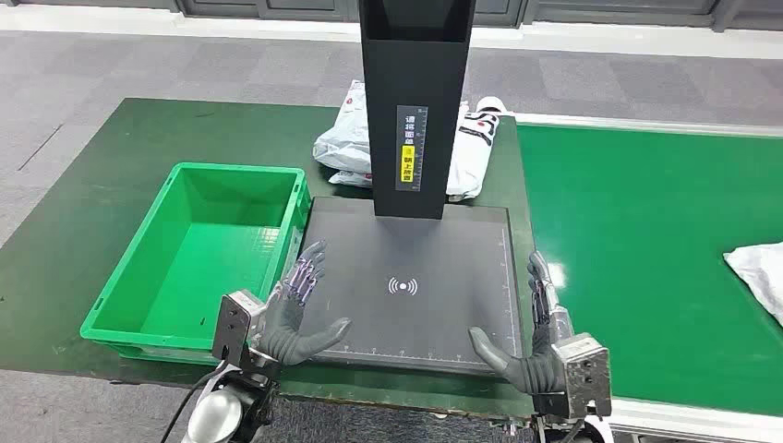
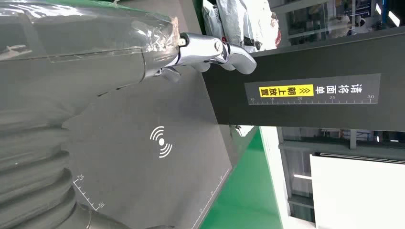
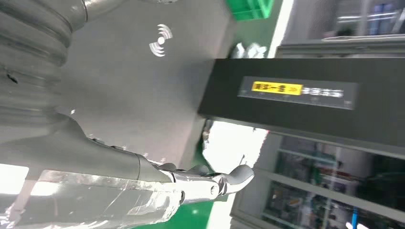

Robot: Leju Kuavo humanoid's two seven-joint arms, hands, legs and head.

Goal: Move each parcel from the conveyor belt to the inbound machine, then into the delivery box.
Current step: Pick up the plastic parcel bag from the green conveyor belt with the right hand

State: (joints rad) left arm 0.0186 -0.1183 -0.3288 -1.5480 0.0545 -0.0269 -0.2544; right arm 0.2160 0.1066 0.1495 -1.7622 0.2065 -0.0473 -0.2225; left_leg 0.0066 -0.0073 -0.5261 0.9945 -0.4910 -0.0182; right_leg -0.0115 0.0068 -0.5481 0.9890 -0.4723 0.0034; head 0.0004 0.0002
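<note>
We hover both hands, left hand (image 1: 297, 309) and right hand (image 1: 534, 334), fingers spread, empty; delivery box (image 1: 120, 314) bare beside our left fingers, parcel (image 1: 759, 272) waiting beyond our right fingers.

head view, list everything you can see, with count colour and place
crate: 1, green, empty, on the dark green table left of the scanner plate
scanner plate: 1, black, centre, white signal mark in its middle
scanner column: 1, black, upright at the plate's far edge, yellow label on its face
parcels: a pile, white and grey bags, behind the column
parcel: 1, white, on the conveyor at the right edge, partly cut off
conveyor belt: 1, bright green, right of the plate
table: 1, dark green top
left hand: 1, grey, open, at the plate's left edge
right hand: 1, grey, open, at the plate's right edge
</note>
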